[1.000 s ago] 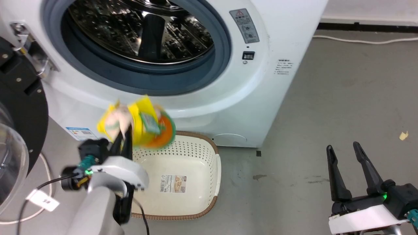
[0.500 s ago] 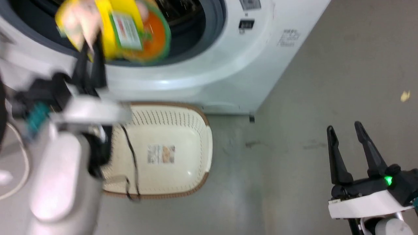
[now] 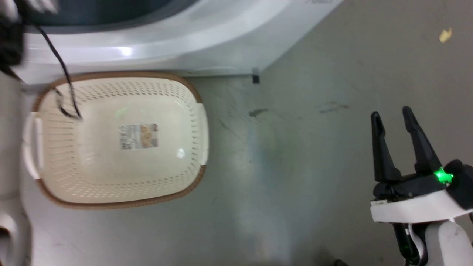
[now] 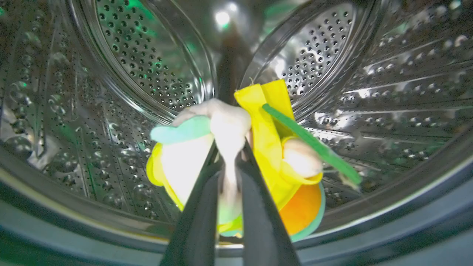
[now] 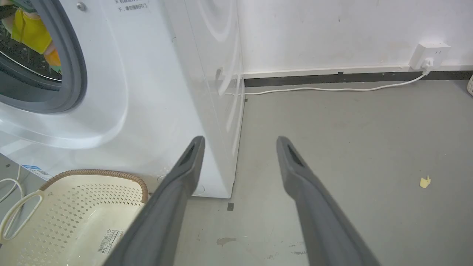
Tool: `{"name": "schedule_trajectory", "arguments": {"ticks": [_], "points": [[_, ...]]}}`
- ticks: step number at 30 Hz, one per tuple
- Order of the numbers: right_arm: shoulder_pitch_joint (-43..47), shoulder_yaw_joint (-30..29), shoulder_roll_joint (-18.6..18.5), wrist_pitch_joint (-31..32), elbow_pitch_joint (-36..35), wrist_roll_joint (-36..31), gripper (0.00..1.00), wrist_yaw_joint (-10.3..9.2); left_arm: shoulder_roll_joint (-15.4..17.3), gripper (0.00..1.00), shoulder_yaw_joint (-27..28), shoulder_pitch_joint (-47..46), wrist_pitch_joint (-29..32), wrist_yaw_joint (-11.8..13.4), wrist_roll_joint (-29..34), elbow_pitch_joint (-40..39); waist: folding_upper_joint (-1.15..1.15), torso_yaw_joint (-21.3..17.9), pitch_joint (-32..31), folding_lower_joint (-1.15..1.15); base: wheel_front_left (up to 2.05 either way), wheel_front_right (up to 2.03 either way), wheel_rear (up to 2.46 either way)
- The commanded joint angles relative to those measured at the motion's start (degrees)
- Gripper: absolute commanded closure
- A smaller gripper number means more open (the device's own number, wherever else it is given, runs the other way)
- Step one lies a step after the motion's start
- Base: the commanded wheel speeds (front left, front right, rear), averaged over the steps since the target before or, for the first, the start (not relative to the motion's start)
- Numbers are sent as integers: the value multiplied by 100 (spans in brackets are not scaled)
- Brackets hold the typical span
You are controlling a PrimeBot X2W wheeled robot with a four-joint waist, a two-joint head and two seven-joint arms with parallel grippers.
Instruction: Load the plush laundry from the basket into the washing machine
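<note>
In the left wrist view my left gripper point(image 4: 232, 146) is shut on the plush laundry point(image 4: 266, 147), a peach, yellow, orange and green toy with a green tag. It hangs inside the shiny steel drum point(image 4: 140, 66) of the washing machine point(image 5: 155, 85). The right wrist view catches a yellow bit of the plush laundry point(image 5: 31, 29) through the grey door seal point(image 5: 75, 66). The cream basket point(image 3: 173, 107) with its brown rim stands on the floor before the washing machine point(image 3: 184, 40), holding just a sticker label point(image 3: 138, 136). My right gripper point(image 3: 391, 116) is open over bare floor at the right, also seen as my right gripper point(image 5: 238, 142).
A black cable point(image 3: 63, 74) from my left arm droops over the basket's far left corner. A white power cord point(image 5: 332, 88) runs along the wall to a socket point(image 5: 428, 53). A small yellow scrap point(image 5: 425, 181) lies on the grey floor at the right.
My left gripper has carried the plush laundry up from above the basket and into the drum. The head camera has tilted down, so the washer slid up out of its view. The right gripper stayed open.
</note>
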Motion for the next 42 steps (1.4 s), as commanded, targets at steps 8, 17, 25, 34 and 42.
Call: {"name": "schedule_trajectory", "arguments": {"ticks": [8,17,25,34,42], "points": [[-256,194,-1,-26,36,212,0,-5,238,100,-171,-1283,-39,-22,316,1184,0,-461,487,-2,0,0,0],[-291,244,-1,-26,79,256,0,-5,289,100,-497,-1618,45,-109,530,2416,0,-509,544,-2,0,0,0],[-263,144,-1,-26,62,114,0,-5,151,55,-595,-1484,-215,-140,447,3018,0,-351,328,-2,0,0,0],[-134,-87,-1,-26,46,-182,0,-5,-145,0,-609,-1023,-969,-159,220,3379,0,18,-393,-2,0,0,0],[154,-313,-1,-26,32,-535,0,-5,-472,0,-639,-284,-1842,-96,56,3359,0,517,-1418,-2,0,0,0]]}}
